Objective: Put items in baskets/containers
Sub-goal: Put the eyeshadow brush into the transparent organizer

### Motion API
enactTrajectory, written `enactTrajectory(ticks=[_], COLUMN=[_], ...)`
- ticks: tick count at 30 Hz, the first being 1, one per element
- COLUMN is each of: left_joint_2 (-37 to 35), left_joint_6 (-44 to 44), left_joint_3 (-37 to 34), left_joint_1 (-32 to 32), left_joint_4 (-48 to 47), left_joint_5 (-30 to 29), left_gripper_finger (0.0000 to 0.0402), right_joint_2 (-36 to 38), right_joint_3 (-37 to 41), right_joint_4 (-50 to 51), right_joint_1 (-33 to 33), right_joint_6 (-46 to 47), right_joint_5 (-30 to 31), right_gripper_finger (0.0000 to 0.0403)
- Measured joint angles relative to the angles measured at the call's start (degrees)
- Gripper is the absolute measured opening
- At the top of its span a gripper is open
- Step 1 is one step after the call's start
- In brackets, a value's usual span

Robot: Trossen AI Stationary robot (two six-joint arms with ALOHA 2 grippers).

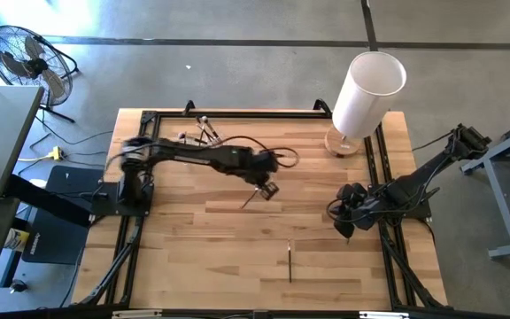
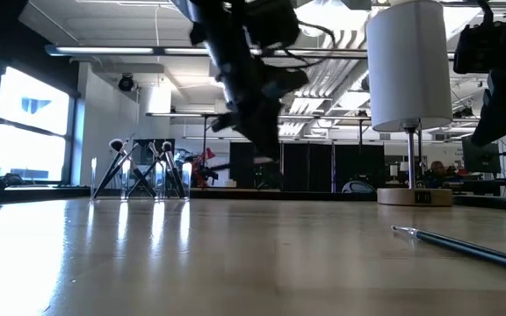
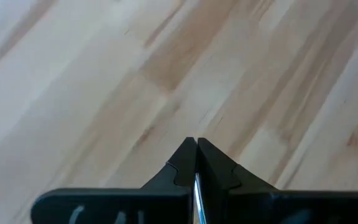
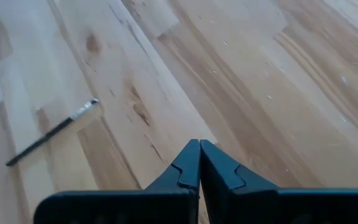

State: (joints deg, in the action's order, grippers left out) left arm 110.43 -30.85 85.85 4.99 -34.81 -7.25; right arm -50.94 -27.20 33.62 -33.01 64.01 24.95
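We hold one brush (image 1: 253, 197) clenched in our left gripper (image 1: 264, 190), lifted over the middle of the surface (image 1: 193, 248). The clear cup (image 1: 204, 130) at eleven o'clock already holds several brushes. One loose brush (image 1: 289, 262) lies at five o'clock, still to do. Our right gripper (image 1: 347, 232) waits at three o'clock, fingers clenched, empty

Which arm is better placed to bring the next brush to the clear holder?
Left. The left gripper is shut on a brush above mid-table, nearer the clear holder. The right gripper hangs shut and empty near the right edge.
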Motion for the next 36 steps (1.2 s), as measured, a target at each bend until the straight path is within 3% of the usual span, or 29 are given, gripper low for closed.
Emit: enactTrajectory(ticks=[10, 16, 21, 28, 36], left_joint_2=[-26.9, -44.46, -55.93, -65.1, -66.22], left_joint_6=[-0.17, 8.07, 18.74, 26.46, 28.08], left_joint_3=[-29.92, -46.26, -52.95, -57.2, -60.35], left_joint_1=[0.21, 0.27, 0.8, 9.11, 23.33], left_joint_4=[23.35, 36.47, 41.09, 40.54, 40.81], left_joint_5=[-14.32, -24.78, -30.5, -29.86, -16.86], left_gripper_finger=[0.0, 0.0, 0.0, 0.0, 0.0], right_joint_2=[-0.04, -0.33, -0.73, -1.6, -1.97], right_joint_3=[-0.02, 0.0, -0.03, 0.01, 0.0], right_joint_4=[-2.94, -6.05, -10.24, -18.32, -23.57], right_joint_1=[0.52, 3.66, 7.49, 13.07, 18.84], right_joint_6=[0.04, -2.87, -9.4, -20.07, -22.65], right_joint_5=[4.71, 7.2, 8.67, 9.54, 9.4], right_gripper_finger=[0.0002, 0.0004, 0.0002, 0.0002, 0.0002])
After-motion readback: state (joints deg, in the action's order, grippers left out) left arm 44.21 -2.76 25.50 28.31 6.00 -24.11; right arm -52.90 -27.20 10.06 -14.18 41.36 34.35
